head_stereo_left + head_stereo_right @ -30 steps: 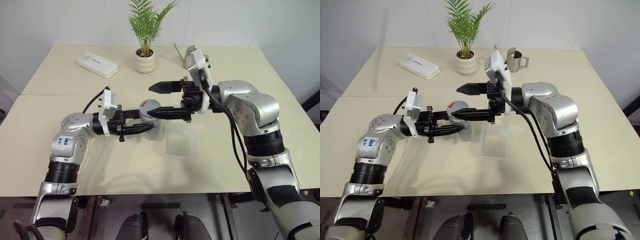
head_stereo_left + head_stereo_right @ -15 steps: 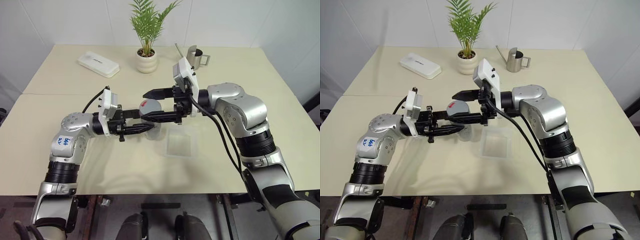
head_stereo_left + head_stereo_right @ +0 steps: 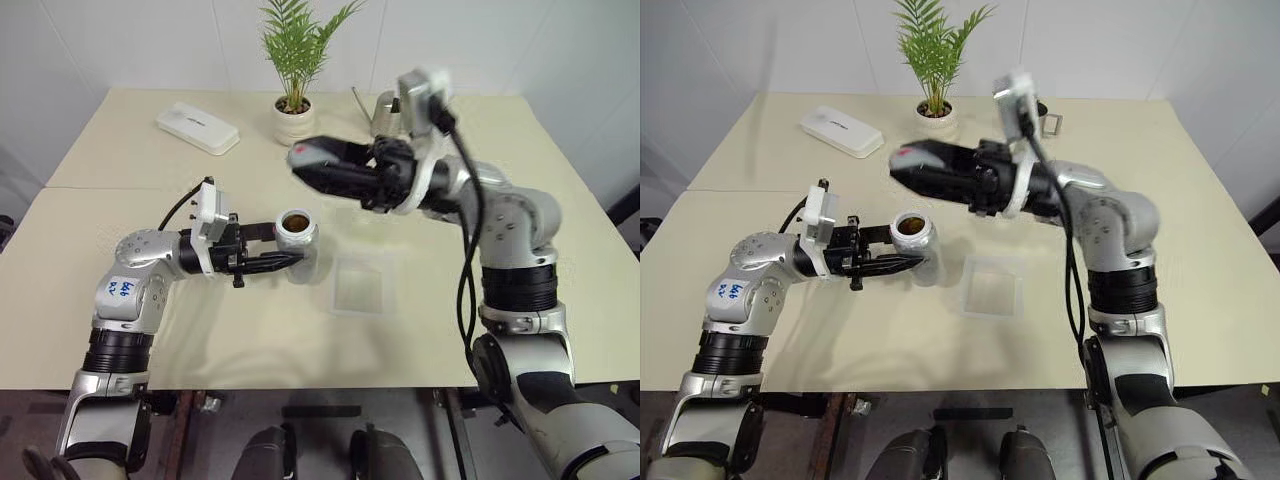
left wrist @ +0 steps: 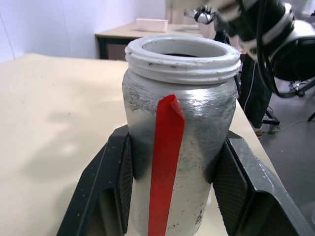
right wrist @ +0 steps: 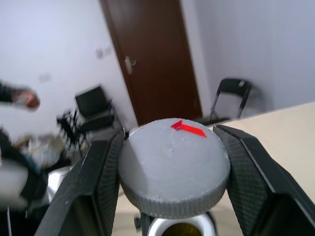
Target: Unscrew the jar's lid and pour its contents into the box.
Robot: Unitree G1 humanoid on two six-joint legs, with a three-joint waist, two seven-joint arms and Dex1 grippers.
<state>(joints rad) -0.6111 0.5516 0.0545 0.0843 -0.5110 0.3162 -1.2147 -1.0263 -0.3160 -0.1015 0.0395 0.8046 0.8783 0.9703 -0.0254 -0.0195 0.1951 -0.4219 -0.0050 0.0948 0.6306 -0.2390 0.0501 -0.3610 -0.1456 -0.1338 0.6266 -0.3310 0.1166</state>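
The lid (image 5: 174, 167) is off. The right gripper (image 3: 318, 165) has it pinched between both fingers and carries it in the air, above and just behind the jar (image 3: 296, 243), near the plant (image 3: 295, 70). The left gripper (image 3: 275, 258) is clamped on the jar's silver body, holding it upright just over the table (image 3: 120, 150), its threaded mouth open and the contents (image 3: 295, 220) showing brown inside.

The box (image 3: 359, 285) lies flat on the table just to the jar's right, empty as far as I can see.

As I read it, unscrewing is finished and 2 things are left: get the lid out of the way, then pour. To pour well, I'd move the jar's mouth over the middle of the box before tipping, and tip slowly, since the box is shallow and pellets could bounce out. The lid should be set down well apart from the box, perhaps toward the jug (image 3: 383, 110), so the right arm does not cross the pour.
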